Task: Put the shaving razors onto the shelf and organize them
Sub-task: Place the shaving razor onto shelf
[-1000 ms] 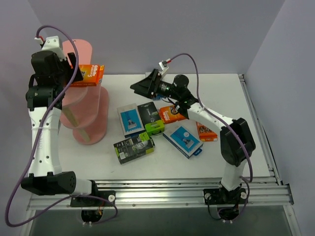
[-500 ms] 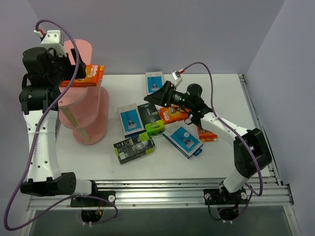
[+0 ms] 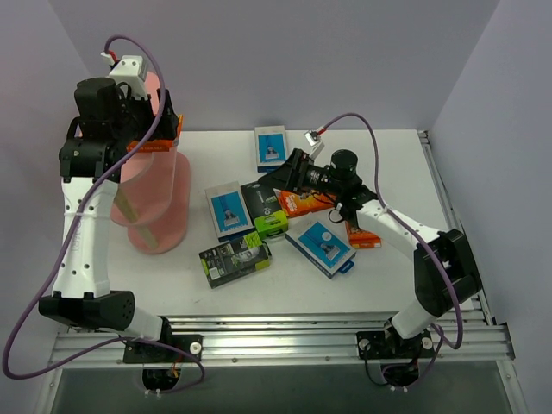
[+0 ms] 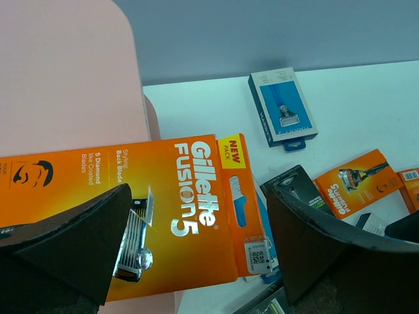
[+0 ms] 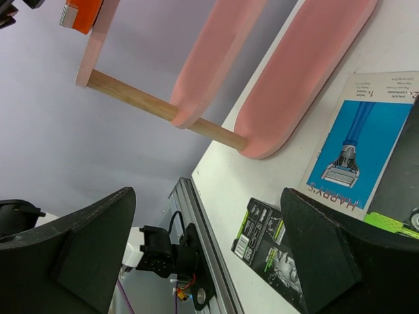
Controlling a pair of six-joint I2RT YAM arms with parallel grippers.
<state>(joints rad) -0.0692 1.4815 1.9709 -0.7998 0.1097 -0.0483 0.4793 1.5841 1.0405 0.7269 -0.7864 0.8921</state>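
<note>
Plainly, a glossy flat orange pack (image 4: pixel 183 209) lies on the smooth pink shelf (image 4: pixel 65 72), seemingly untouched; left gripper (image 4: pixel 198 191) and right gripper (image 5: pixel 208 193) both hold jaws apart.

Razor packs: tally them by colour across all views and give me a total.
Orange packs: 3 (one on the pink shelf, two on the table)
Blue-and-grey packs: 3
Black-and-lime packs: 2
Total: 8
</note>
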